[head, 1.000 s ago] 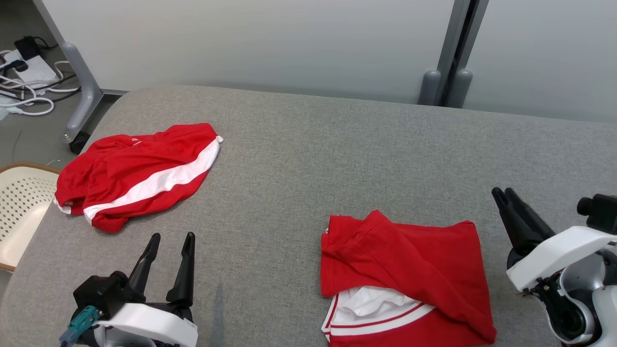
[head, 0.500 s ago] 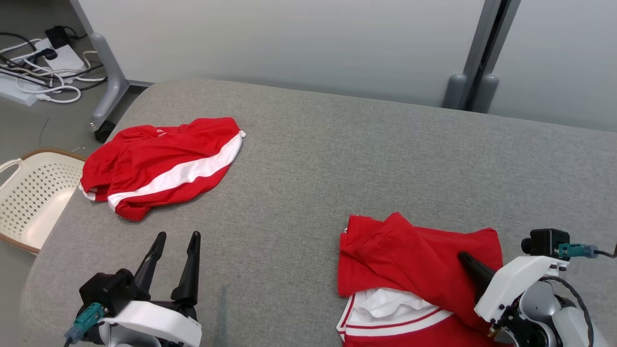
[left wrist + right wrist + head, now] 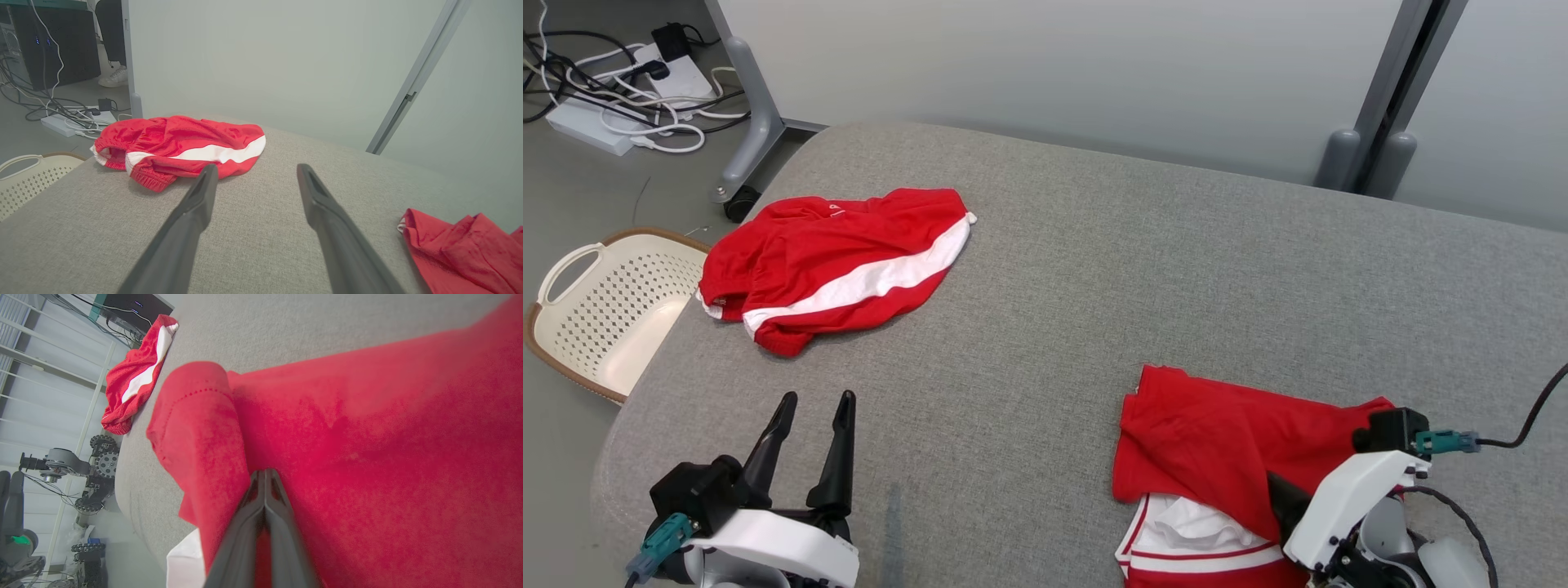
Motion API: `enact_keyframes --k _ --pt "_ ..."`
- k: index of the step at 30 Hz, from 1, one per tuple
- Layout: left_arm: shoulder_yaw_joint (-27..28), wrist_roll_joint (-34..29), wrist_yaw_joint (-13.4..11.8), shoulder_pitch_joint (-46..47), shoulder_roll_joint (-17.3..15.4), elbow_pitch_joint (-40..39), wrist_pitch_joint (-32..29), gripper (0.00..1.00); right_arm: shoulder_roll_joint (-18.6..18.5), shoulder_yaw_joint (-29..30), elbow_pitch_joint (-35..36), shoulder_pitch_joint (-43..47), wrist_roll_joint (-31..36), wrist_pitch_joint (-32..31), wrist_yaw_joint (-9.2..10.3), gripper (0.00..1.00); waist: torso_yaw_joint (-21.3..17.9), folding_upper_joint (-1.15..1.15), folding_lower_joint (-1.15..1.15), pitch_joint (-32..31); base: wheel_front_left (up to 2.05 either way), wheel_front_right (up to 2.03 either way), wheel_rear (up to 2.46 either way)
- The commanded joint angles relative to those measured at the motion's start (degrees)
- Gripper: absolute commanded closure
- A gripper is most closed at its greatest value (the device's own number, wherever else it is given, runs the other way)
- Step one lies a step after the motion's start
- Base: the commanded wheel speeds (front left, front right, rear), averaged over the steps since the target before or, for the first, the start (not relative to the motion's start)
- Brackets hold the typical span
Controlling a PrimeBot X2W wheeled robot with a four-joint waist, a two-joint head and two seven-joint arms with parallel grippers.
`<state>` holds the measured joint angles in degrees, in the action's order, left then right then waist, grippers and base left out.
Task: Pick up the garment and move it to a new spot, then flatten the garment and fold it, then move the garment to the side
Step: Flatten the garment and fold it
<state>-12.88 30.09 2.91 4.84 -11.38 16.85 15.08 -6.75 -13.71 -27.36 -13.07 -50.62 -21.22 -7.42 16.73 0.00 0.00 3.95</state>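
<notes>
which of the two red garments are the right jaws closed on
The folded red shirt at near right, white showing underneath; the white-striped red shorts lie far left, untouched.

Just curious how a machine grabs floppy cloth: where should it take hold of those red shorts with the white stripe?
Probably the bunched edge nearest the robot, approached from the near side by the open left gripper. That edge of the shorts stands raised off the table, giving the fingers something to close around.

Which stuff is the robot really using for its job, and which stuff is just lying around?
For the job: red shirt, pinched in the shut right claw; grey table.
Just lying about: red shorts, white basket, floor cables.
</notes>
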Motion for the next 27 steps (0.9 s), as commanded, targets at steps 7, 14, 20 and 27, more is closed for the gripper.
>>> enact_keyframes --k 7,14,20,27 --pt "0.39 -0.21 -0.28 -0.60 -0.08 -0.23 0.07 0.00 -2.30 -6.57 6.97 3.58 -4.59 -2.47 -0.14 1.00 -0.37 0.00 0.00 -0.16 0.00 0.00 0.00" --pt "0.62 -0.30 -0.27 -0.60 0.20 -0.34 0.07 0.00 -4.54 -15.75 16.60 8.20 -8.76 -6.97 -0.14 1.00 -2.10 0.00 0.00 0.03 0.00 0.00 0.00" --pt "0.87 -0.56 -0.52 -0.12 0.12 -0.50 0.07 0.00 -6.94 -15.38 21.47 7.13 -8.59 -3.68 -0.14 1.00 -4.21 0.00 0.00 -0.12 0.00 0.00 0.00" --pt "0.77 -0.69 -0.44 -0.37 0.29 -0.48 0.07 0.00 -10.39 -9.54 21.84 5.84 -6.04 1.22 -0.14 1.00 -6.42 0.00 0.00 -0.60 0.00 0.00 0.00"
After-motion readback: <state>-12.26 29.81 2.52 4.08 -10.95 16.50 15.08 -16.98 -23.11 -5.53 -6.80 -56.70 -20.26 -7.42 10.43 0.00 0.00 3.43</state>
